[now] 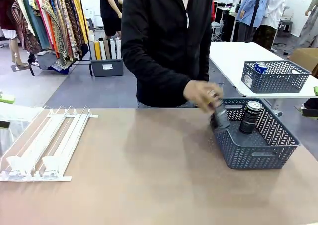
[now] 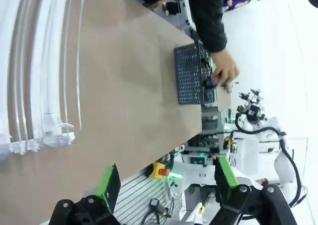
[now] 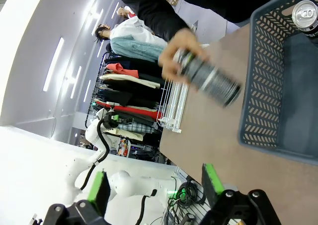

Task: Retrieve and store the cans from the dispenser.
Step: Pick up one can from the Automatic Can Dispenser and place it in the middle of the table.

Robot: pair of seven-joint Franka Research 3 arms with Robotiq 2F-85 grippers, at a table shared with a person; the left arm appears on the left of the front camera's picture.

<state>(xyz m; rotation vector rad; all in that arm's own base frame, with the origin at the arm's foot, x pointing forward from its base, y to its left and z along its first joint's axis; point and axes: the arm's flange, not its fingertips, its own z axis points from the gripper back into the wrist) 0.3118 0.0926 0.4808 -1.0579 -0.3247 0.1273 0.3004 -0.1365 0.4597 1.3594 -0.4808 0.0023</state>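
Note:
The white dispenser (image 1: 44, 140) lies at the table's left, its lanes bare. A person's hand (image 1: 202, 92) holds a dark can (image 1: 218, 114), blurred, at the far-left rim of the grey basket (image 1: 258, 148). A black can (image 1: 251, 116) stands upright inside that basket. In the right wrist view the hand tilts the can (image 3: 208, 78) beside the basket (image 3: 258, 111), with the standing can (image 3: 304, 14) beyond. My right gripper (image 3: 155, 183) is open and holds nothing. My left gripper (image 2: 166, 178) is open too, off the table's edge, with the basket (image 2: 191, 76) farther off than the dispenser.
A second grey basket (image 1: 276, 76) with a blue can (image 1: 260, 67) sits on a white table behind the person. The brown tabletop (image 1: 149, 160) stretches between the dispenser and the basket. Clothes racks stand in the background.

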